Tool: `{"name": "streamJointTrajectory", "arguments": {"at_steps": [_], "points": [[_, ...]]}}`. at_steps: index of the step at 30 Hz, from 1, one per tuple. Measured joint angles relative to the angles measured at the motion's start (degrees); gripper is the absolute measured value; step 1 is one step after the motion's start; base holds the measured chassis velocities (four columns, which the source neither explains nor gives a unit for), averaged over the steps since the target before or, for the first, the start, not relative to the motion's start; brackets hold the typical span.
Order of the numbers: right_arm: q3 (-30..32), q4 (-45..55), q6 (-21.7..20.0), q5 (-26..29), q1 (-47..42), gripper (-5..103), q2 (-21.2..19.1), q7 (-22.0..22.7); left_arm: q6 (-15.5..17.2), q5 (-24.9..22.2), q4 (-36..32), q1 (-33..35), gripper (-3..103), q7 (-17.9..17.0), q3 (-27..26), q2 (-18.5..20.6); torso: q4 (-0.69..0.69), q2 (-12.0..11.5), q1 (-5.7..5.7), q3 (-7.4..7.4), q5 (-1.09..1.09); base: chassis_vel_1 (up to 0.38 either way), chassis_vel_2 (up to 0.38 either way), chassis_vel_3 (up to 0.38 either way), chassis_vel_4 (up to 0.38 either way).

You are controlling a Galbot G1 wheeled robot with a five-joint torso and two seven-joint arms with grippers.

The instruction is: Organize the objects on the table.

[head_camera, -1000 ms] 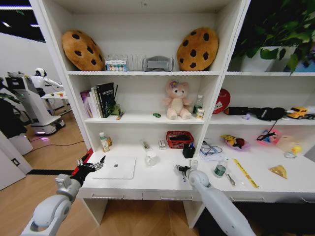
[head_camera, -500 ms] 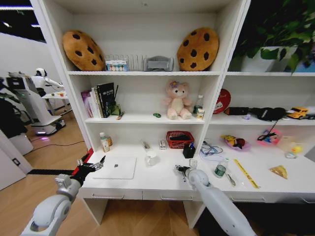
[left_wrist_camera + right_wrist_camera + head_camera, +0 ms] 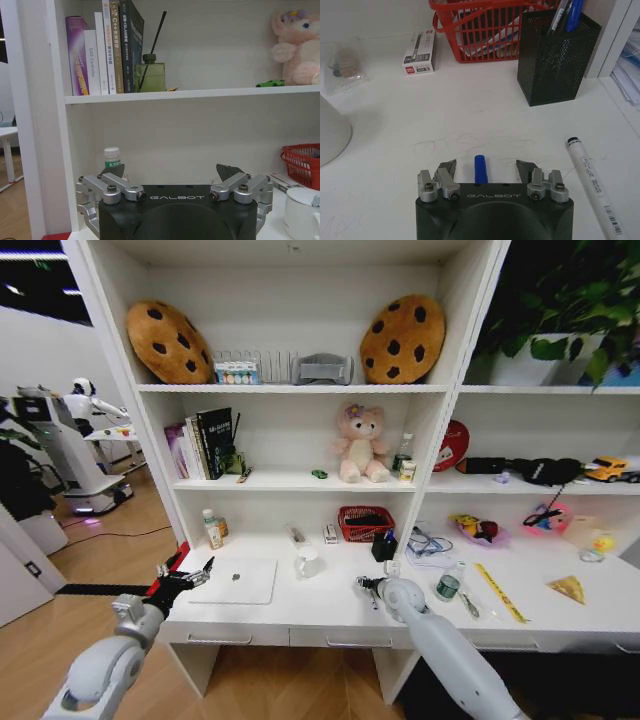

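A: Fingers (image 3: 447, 169) on right gripper (image 3: 485, 168) apart, straddling blue pen (image 3: 480, 169) lying on counter (image 3: 470, 115), no contact.
B: Left gripper (image 3: 176, 172)?
A: Spread wide, hovering beside laptop (image 3: 237, 581).

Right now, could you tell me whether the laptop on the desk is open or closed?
Closed. The silver-white laptop lies flat on the white desk top with its lid down, the logo facing up, just beyond the left gripper.

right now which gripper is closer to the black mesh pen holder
Right. The right gripper sits open on the white desk just in front of the black mesh pen holder, straddling a blue pen. The left gripper hovers off the desk's far left edge, left of the silver-white laptop.
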Motion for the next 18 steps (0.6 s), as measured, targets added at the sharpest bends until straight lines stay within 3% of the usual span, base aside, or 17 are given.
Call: {"name": "streamJointTrajectory", "arguments": {"at_steps": [18], "points": [[-1.5,-0.4,-0.2,2.6,2.6,70,0.7,1.2,0.0,0.0,0.0,0.0,100,0.0,0.0,0.0,0.01,0.0,0.0,-0.01,-0.03,0.0,0.0,0.0,0.0]]}}
